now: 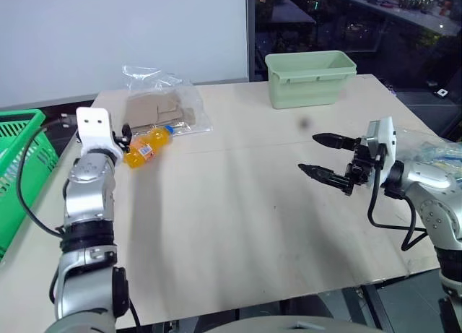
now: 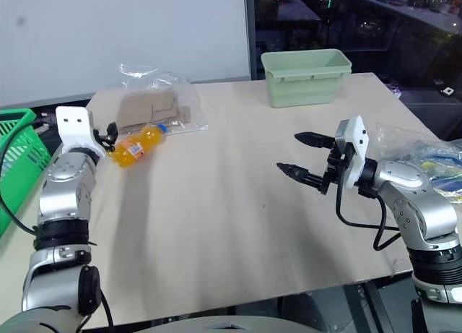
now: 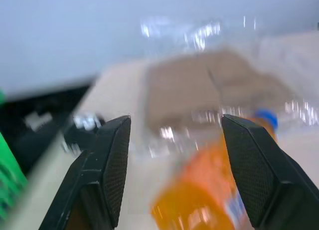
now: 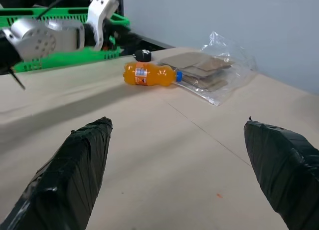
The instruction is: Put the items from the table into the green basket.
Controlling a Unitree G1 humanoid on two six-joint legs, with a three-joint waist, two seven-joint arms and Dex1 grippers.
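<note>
No words or numbers can be read; the label on the orange bottle [image 4: 149,75] is too small.

orange soda bottle [image 1: 146,146]: 1 | clear bag of cardboard pieces [image 1: 160,105]: 1 | crinkly bag of blue-yellow goods [image 2: 435,158]: 1, at 3 o'clock | green basket [image 1: 16,159]: 1, at 9 o'clock | pale-green tub [image 1: 310,78]: 1, at 1 o'clock | table [image 1: 245,217]: 1

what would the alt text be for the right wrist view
Two open black fingers of the right gripper frame a beige table. Across it lies an orange soda bottle beside a clear bag of cardboard pieces, with the left arm and a green basket behind.
</note>
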